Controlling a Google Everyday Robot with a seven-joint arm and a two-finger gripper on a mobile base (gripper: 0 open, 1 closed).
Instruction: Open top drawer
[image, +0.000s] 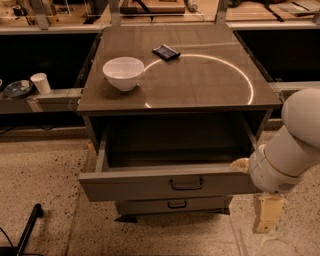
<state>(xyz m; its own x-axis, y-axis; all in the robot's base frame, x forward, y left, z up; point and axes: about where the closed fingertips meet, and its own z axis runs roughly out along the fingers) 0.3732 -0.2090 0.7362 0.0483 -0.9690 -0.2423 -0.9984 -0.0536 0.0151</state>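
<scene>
The top drawer stands pulled well out beneath the surface. The end effector hangs just beside its right front corner; it is spread wide; whether it is still moving I cannot tell. A careless swing could knock that corner and push the drawer back in. Open floor lies right and in front

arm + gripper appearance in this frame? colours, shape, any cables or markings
Arm: smooth white rounded shells, thin tan seam ring at a joint, no cables or markings visible. Gripper, at the right end of the top drawer front: pale cream-tan blocky fingers.
</scene>
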